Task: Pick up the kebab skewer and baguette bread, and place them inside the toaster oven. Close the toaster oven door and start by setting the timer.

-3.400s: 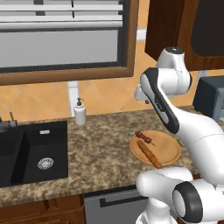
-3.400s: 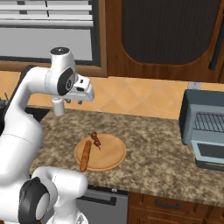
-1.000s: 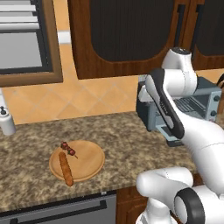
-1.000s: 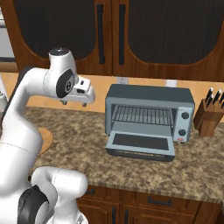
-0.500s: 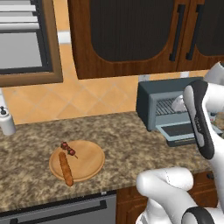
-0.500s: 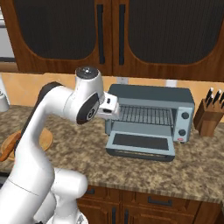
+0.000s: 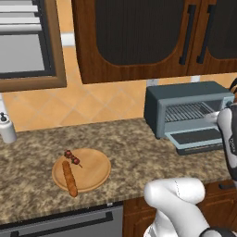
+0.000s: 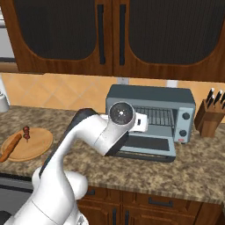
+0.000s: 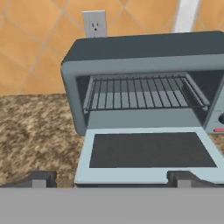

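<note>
Hand view — spread tool (image 9: 111, 179) faces toaster oven (image 9: 144, 87), level.

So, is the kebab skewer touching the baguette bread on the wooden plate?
Apart. The left base view shows bare plate between the kebab skewer and the baguette bread.

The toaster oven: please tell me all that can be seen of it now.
The toaster oven is a boxy blue-grey metal case standing on the speckled stone counter against the tiled wall. Its door, framed around dark glass, lies dropped open and flat toward the front. Inside, a wire rack sits bare. Two knobs are on its right side.
</note>
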{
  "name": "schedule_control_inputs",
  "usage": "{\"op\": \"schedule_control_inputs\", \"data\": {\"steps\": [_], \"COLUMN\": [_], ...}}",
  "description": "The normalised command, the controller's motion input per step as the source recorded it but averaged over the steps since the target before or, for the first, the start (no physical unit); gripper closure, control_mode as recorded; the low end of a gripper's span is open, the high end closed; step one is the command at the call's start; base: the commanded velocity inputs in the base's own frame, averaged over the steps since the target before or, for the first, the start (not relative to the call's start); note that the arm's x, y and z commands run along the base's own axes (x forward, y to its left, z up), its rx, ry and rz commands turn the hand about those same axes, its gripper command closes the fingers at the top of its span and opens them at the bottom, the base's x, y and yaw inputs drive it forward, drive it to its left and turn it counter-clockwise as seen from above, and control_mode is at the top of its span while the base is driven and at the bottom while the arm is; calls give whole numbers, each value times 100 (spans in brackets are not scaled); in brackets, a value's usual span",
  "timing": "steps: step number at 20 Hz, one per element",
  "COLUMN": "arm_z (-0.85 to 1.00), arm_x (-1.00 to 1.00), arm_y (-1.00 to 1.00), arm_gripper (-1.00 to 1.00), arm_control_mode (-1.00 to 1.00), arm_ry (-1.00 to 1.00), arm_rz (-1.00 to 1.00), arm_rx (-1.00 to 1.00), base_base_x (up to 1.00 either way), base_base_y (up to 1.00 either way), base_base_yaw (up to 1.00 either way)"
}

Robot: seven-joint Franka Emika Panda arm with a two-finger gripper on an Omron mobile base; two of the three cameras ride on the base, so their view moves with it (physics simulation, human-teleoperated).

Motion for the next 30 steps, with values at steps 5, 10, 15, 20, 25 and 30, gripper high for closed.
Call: {"op": "schedule_control_inputs", "data": {"steps": [5,10,15,20,25,30], "arm_z": [-20,-21,-14,-17,-21,-17], "arm_x": [41,42,33,34,24,17], "arm_y": [-42,-22,-18,-7,-4,-4], "arm_gripper": [-100,-100,-100,-100,-100,-100], "arm_control_mode": [-100,-100,-100,-100,-100,-100], "arm_ry": [-17,-3,0,0,0,0], "arm_rz": [-1,-2,-1,0,0,0], "arm_rx": [0,0,0,0,0,0], "base_base_x": [0,0,0,0,0,0], "base_base_y": [0,0,0,0,0,0], "base_base_yaw": [0,0,0,0,0,0]}}
